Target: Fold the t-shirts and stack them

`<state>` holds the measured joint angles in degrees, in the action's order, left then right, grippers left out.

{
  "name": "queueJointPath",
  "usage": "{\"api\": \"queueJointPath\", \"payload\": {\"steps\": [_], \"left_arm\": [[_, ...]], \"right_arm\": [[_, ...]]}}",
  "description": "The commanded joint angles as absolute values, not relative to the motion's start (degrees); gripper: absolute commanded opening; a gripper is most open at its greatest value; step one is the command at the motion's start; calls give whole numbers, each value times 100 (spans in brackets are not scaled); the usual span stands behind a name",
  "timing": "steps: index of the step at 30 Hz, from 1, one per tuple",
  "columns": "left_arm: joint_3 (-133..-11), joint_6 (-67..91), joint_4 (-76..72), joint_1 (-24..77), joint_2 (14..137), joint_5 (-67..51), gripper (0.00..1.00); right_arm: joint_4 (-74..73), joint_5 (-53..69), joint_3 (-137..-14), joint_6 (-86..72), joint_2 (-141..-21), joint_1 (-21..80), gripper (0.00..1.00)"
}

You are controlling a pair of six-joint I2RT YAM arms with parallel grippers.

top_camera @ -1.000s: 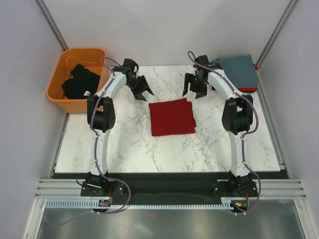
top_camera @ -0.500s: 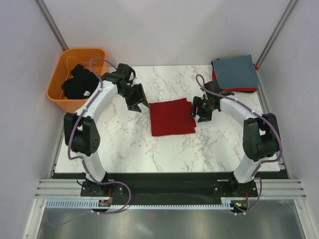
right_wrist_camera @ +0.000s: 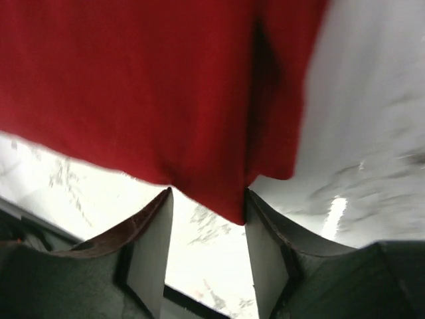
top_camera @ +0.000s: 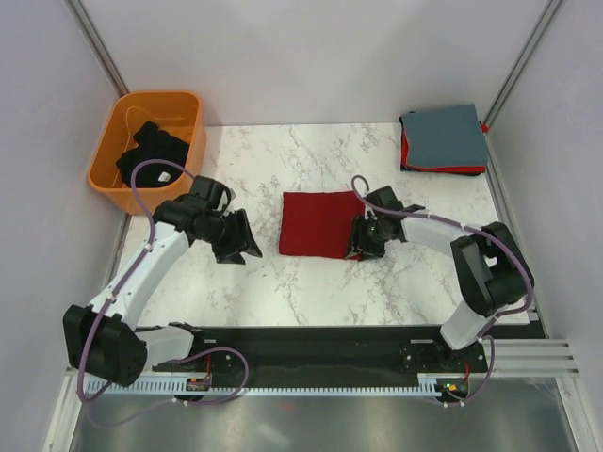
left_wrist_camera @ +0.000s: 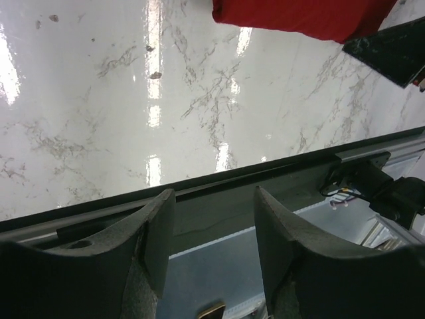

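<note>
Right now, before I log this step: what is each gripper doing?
Left gripper: open, empty.
Right gripper: open, straddling the red t-shirt's near edge.

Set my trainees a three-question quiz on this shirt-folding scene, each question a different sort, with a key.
1. Fill in: the black shirt lies in the orange ___.
2. True or false: the grey-blue shirt lies on top of a red shirt.
3. The right gripper has its fingers either side of a corner of which? A) black shirt B) grey-blue shirt C) dark red shirt
Key: 1 basket; 2 true; 3 C.
</note>
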<state>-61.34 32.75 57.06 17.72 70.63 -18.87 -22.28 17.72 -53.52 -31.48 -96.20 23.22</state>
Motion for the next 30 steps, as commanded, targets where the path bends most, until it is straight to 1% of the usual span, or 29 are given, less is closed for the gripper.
{"api": "queueJointPath", "payload": {"steps": [1, 2, 3, 4, 6, 7, 9, 11, 14, 15, 17, 21, 26, 29, 30], "left_arm": [[-5951, 2892, 5695, 1749, 6646, -1600, 57], [-5907, 2805, 5713, 1758, 6592, -1565, 57], [-5854, 2752, 5739, 1749, 6548, -1538, 57], [-5827, 2707, 5739, 1749, 6513, -1512, 57], [-5775, 2584, 5739, 1749, 6407, -1459, 57], [-5766, 2540, 5731, 1749, 6364, -1346, 57], [-5661, 2435, 5652, 1749, 6232, -1179, 57], [-5521, 2347, 5486, 1740, 6039, -1055, 57], [-5362, 2346, 5265, 1749, 5784, -993, 56], [-5370, 2329, 5186, 1749, 5635, -1019, 56], [-5265, 2329, 4976, 1740, 5433, -1195, 56], [-5133, 2320, 4571, 1749, 5054, -1371, 56], [-4957, 2443, 4333, 1749, 4817, -1055, 56], [-4931, 2487, 4316, 1749, 4598, -923, 56], [-4896, 2505, 4289, 1749, 4553, -897, 56]], "right_arm": [[-1863, 1968, -5177, -3410, -9133, 2786, 58], [-1889, 1986, -5133, -3358, -9054, 2786, 61], [-2107, 1969, -5142, -3297, -8870, 2786, 67], [-2283, 1699, -5185, -3209, -8772, 2786, 72], [-2653, 1355, -5361, -3016, -8562, 2673, 78], [-2846, 1301, -5405, -2971, -8508, 2576, 85], [-2795, 1476, -5467, -2892, -8455, 2174, 89], [-2734, 1747, -5702, -2795, -8569, 1952, 90], [-2611, 1959, -6203, -2540, -9130, 1671, 90], [-2558, 2134, -6336, -2505, -9497, 1531, 90], [-2514, 2223, -6712, -2505, -9859, 1389, 89], [-2277, 2434, -7180, -2584, -10773, 1178, 85], [-2092, 2417, -7549, -2584, -11390, 1125, 81], [-1916, 2469, -7611, -2610, -11698, 1108, 76], [-1786, 2513, -7594, -2671, -11794, 1107, 73]]}}
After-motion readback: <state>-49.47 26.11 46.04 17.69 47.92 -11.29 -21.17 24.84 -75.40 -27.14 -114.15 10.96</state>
